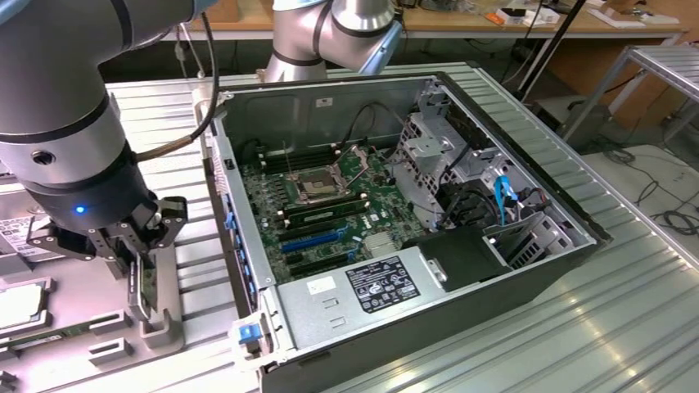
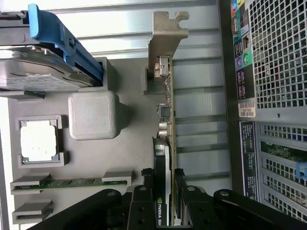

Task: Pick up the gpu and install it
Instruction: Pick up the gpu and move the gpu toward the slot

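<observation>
I've got the end effector [image 2: 163,197] down on the parts tray [image 2: 129,158], its fingers [image 2: 142,201] pinching the gpu [image 2: 162,153] by the fan end. The card stands on edge, its metal bracket [image 2: 168,33] at the tray's slot. I'd call the grasp made, but I can't tell whether it's off the tray, and the install is not yet done. The slots [image 1: 311,240] on the motherboard [image 1: 327,188] sit bare. Room is tight on one side, with the computer case [image 2: 278,52] well clear of the card's edge and a square block [image 2: 91,115] near the other face. Inside the case there's a power supply [image 1: 377,282] beside the slots, and a drive cage [image 1: 431,151] and cables towards the exterior view's right.
</observation>
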`<state>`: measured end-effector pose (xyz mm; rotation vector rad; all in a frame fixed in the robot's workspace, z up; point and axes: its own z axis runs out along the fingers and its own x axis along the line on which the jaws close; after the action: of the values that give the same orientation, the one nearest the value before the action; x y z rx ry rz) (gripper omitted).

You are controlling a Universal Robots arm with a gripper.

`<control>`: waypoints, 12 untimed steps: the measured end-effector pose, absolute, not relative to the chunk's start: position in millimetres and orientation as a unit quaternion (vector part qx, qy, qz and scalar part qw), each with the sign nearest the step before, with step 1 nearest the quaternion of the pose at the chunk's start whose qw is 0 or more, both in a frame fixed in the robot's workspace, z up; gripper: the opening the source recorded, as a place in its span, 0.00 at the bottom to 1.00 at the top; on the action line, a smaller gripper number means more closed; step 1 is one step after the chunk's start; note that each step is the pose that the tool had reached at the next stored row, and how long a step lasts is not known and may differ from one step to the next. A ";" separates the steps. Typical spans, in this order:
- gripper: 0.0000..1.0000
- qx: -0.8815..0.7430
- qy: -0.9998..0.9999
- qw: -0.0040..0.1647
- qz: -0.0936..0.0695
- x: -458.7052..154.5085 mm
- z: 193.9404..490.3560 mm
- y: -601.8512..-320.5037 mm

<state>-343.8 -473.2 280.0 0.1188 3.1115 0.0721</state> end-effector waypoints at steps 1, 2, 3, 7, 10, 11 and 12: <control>0.27 0.038 0.999 0.013 0.023 -343.8 286.3 -473.2; 0.27 0.038 0.999 0.013 0.023 -343.8 288.1 -473.2; 0.27 0.038 0.999 0.013 0.023 -343.8 289.6 -473.1; 0.27 0.038 0.999 0.013 0.023 -343.8 292.1 -473.2; 0.27 0.038 0.999 0.013 0.023 -343.8 292.2 -473.2; 0.27 0.038 0.999 0.012 0.023 -343.8 292.3 -473.2; 0.27 0.038 0.999 0.012 0.023 -343.8 292.3 -473.2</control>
<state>-343.8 -473.2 292.3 0.1189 3.1135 0.0720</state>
